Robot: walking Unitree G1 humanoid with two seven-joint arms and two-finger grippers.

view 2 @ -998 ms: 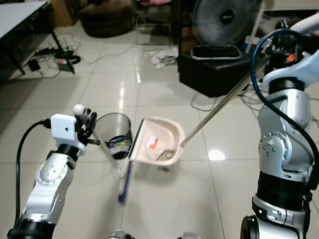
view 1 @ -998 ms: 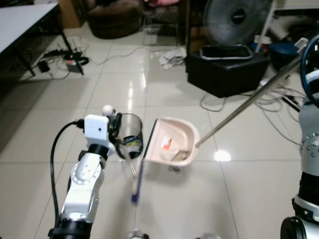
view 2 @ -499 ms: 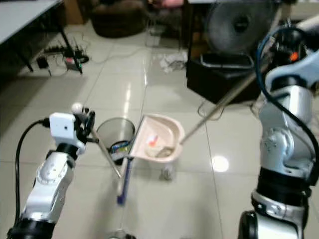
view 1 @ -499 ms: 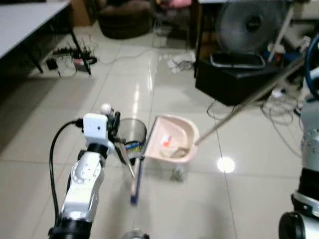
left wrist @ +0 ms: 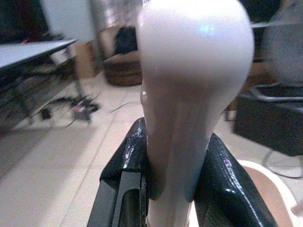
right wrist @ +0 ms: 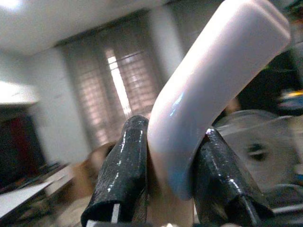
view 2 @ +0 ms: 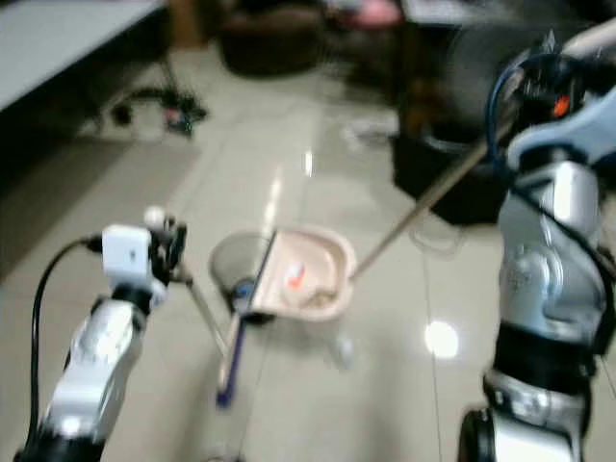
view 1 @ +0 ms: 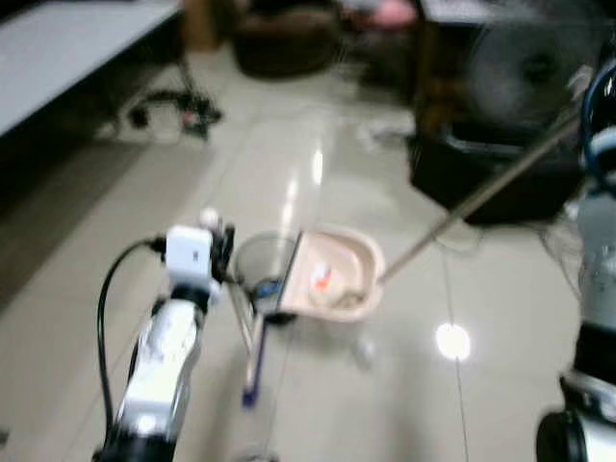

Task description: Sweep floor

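Since a second ago the whole picture has swung and blurred — the camera moved, so the fan and black box sit further right. The dustpan (view 1: 332, 279) has closed on the bin (view 1: 258, 272): its straight lip, earlier just beside the rim, now lies over it, the pan tilted.

The dustpan is pale pink, with a long silver handle (view 1: 481, 197) running up to the right gripper (right wrist: 173, 156), whose black fingers pinch the handle's curved pink grip (right wrist: 208, 90). Scraps lie in the pan, one of them orange. The broom (view 1: 252, 351) hangs below the pan's lip, a thin rod with a blue end near the floor; its rounded pale knob (left wrist: 194, 80) is pinched between the fingers of the left gripper (left wrist: 173, 170), which sits left of the bin.

The floor (view 1: 385, 404) is glossy pale tile — open in front of and to the left of the bin. A table (view 1: 67, 58) edges the far left with cables (view 1: 173, 106) under it; a black box (view 1: 491, 168) and fan (view 1: 539, 67) close the far right.
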